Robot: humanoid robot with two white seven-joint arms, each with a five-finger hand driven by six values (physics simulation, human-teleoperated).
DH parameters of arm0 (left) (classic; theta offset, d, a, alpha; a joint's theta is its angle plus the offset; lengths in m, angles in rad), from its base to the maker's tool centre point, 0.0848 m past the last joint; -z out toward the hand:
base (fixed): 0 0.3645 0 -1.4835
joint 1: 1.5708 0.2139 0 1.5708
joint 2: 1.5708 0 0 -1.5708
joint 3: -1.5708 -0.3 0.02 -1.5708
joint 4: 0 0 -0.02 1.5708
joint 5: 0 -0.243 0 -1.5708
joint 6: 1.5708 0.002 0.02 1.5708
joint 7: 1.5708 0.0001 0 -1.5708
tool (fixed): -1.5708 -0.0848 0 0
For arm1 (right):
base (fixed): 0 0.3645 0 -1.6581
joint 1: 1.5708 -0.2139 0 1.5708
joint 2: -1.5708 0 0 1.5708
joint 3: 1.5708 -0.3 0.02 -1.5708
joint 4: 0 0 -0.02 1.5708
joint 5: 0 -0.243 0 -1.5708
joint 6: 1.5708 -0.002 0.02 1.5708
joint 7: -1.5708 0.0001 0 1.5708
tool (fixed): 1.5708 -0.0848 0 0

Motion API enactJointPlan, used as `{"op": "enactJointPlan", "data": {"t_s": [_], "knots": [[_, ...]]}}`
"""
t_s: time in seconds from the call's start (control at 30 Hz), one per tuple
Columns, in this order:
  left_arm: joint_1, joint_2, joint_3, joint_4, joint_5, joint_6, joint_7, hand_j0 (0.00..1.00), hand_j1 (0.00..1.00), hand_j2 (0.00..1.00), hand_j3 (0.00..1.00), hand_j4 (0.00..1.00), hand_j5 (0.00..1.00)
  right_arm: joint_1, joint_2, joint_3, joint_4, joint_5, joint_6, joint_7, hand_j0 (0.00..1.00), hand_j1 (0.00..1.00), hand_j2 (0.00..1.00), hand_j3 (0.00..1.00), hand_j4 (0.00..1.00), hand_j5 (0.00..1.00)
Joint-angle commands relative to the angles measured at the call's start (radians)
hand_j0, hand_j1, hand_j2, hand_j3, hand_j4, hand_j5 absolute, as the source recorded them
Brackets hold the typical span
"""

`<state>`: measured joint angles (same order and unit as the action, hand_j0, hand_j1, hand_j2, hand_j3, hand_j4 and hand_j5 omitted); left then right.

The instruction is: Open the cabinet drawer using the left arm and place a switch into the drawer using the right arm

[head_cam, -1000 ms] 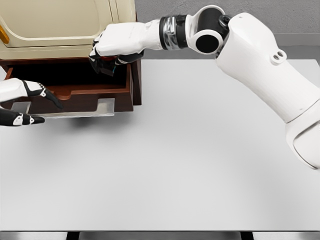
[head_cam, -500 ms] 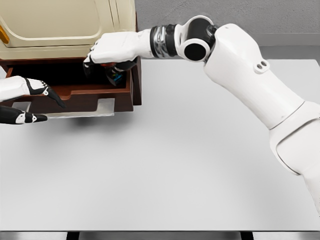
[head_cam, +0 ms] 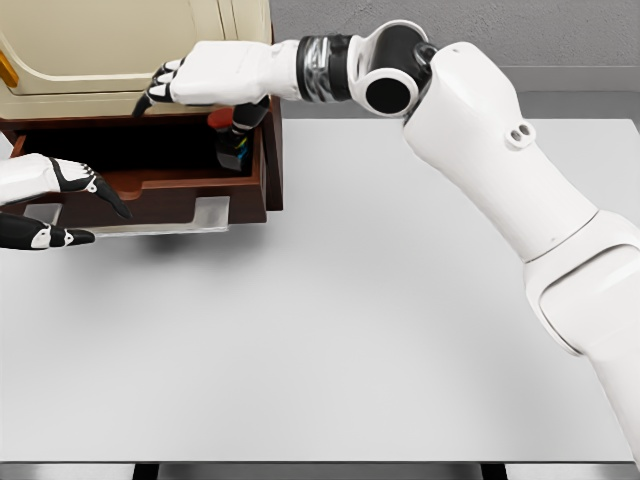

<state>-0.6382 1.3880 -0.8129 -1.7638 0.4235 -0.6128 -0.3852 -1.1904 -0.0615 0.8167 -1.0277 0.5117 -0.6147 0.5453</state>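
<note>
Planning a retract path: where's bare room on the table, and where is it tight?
The white tabletop is bare from the dark wooden drawer front to the near edge. Tight at the drawer: right hand over the small dark switch, left hand at its front.

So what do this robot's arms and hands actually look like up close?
Both arms are glossy white shells. The right arm is bulky, with a round black joint disc, a metallic ringed wrist band and two small holes. The right hand and left hand are white with black fingertips and knuckle joints.

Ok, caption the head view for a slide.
Right hand spread open over the pulled-out drawer, switch inside; left hand at the drawer front.
</note>
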Motion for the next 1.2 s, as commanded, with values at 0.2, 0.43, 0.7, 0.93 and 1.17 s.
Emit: {"op": "enactJointPlan", "data": {"t_s": [0.2,0.43,0.7,0.93,1.17], "knots": [[0.000,0.005,0.001,0.000,0.008,0.002,0.000,0.64,0.64,0.64,0.64,0.64,0.64,-0.005,0.017,-0.004,0.000,0.019,0.004,-0.002,1.00,1.00,1.00,1.00,1.00,1.00],[0.000,0.016,0.001,0.000,0.008,0.002,0.000,0.63,0.63,0.63,0.63,0.63,0.63,-0.021,0.015,-0.002,-0.002,0.021,0.004,-0.001,1.00,1.00,1.00,1.00,1.00,1.00],[0.002,0.016,0.001,0.000,0.009,0.002,0.000,0.63,0.63,0.63,0.63,0.63,0.63,-0.014,0.035,0.009,-0.058,0.071,0.004,-0.002,1.00,1.00,1.00,1.00,1.00,1.00],[0.002,0.017,0.001,0.000,0.008,0.002,0.000,0.63,0.63,0.63,0.63,0.63,0.63,-0.003,-0.070,-0.001,-0.235,0.007,0.004,-0.021,1.00,1.00,1.00,1.00,1.00,1.00],[0.002,0.017,0.001,0.000,0.008,0.002,0.000,0.63,0.63,0.63,0.63,0.63,0.63,0.121,-0.392,0.004,-0.531,-0.209,0.004,-0.022,1.00,1.00,1.00,1.00,1.00,1.00]]}}
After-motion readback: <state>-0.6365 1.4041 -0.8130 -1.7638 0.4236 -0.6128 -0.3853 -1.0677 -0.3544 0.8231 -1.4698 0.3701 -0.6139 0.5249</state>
